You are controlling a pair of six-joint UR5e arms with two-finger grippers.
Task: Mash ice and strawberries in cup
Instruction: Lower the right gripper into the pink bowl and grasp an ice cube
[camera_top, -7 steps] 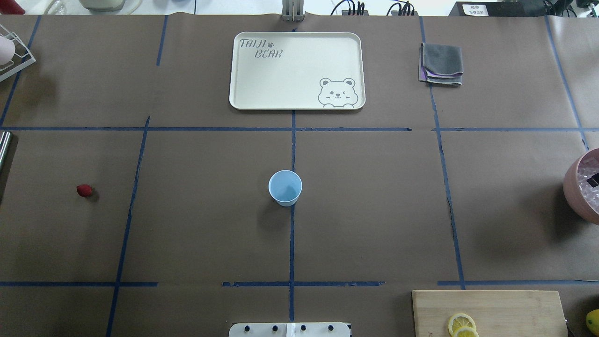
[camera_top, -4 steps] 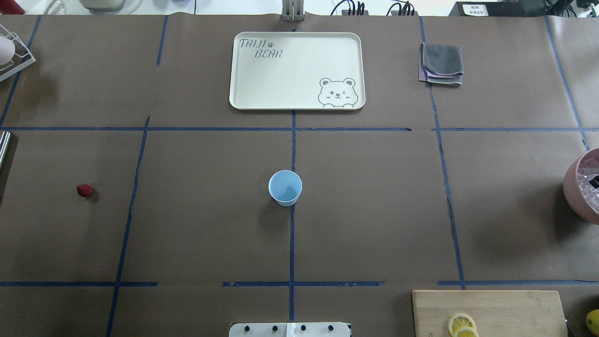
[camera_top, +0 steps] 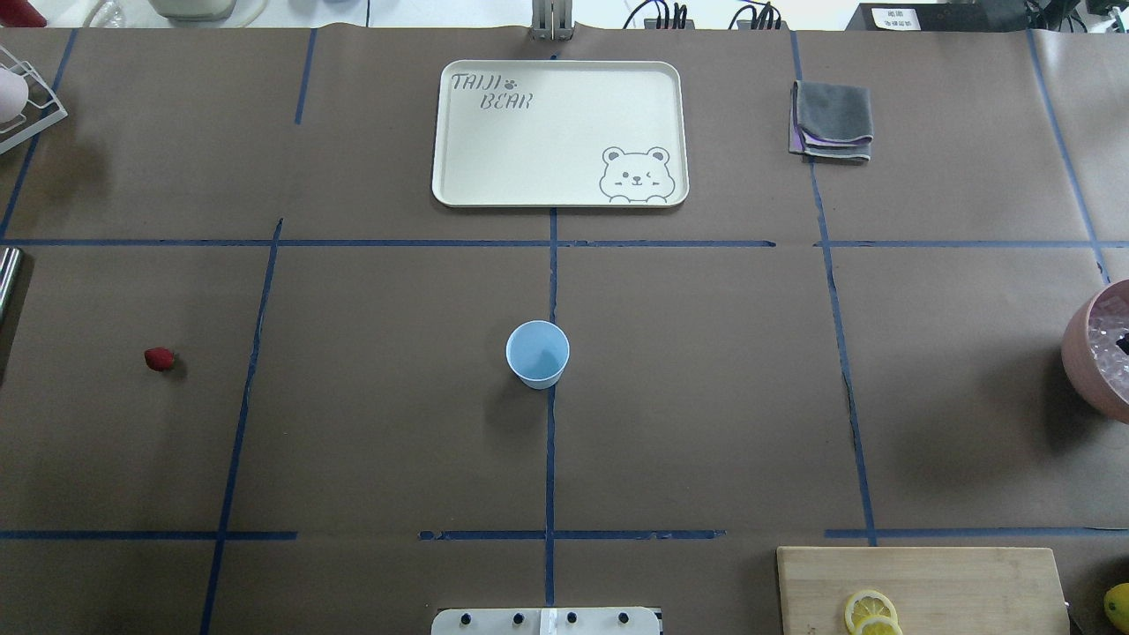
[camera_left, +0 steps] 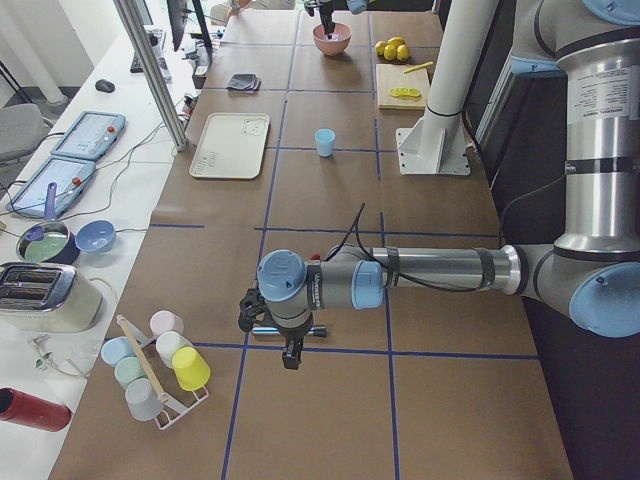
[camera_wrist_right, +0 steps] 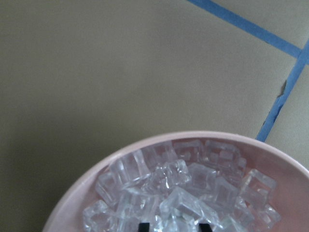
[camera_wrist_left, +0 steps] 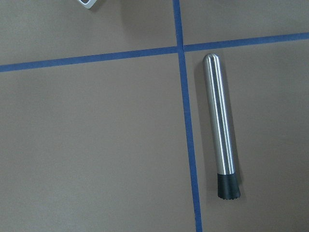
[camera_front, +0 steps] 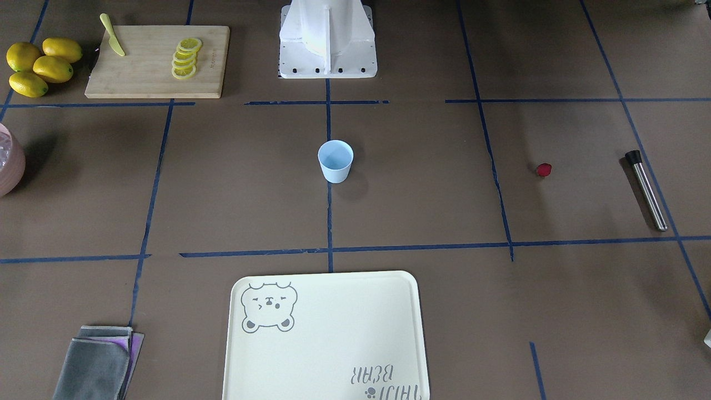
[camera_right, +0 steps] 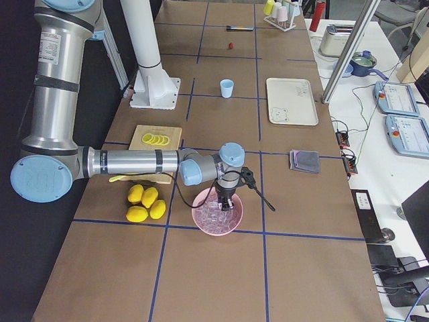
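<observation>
ice point(camera_wrist_right: 183, 193) sits heaped in the pink bowl point(camera_wrist_right: 193, 135) at the right end of the desk point(camera_top: 706, 397); right claw point(camera_wrist_right: 174, 226) is closing, tips still apart down among the cubes, nothing pinched that I can see. Centre on one loose top cube, squeeze gently since it's likely slick, lift straight. cup point(camera_top: 537, 354) upright mid-desk, looks empty, well apart. strawberry point(camera_top: 159, 358) lies far left. left claw point(camera_left: 291, 355) hangs over the steel muddler point(camera_wrist_left: 219, 125), can't tell its state
</observation>
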